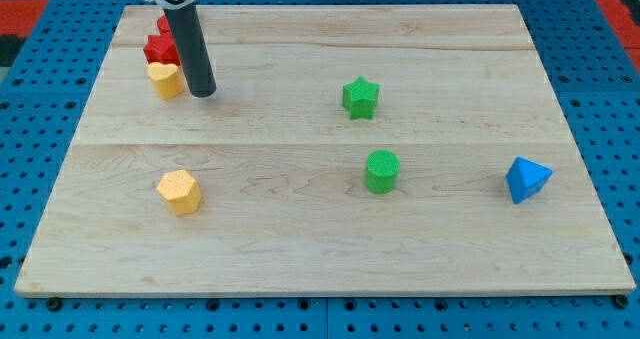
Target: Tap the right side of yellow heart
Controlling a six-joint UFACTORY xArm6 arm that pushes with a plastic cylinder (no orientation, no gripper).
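The yellow heart [165,80] lies near the view's top left of the wooden board [320,249]. My tip [202,92] stands just to the right of the heart, touching it or nearly so. A red block [160,48] sits right above the heart, touching it and partly hidden by the rod. The rod comes down from the view's top.
A yellow hexagon block [180,191] lies at the lower left. A green star [360,97] sits at the centre, a green cylinder [381,171] below it. A blue triangular block [527,180] is at the right. Blue pegboard surrounds the board.
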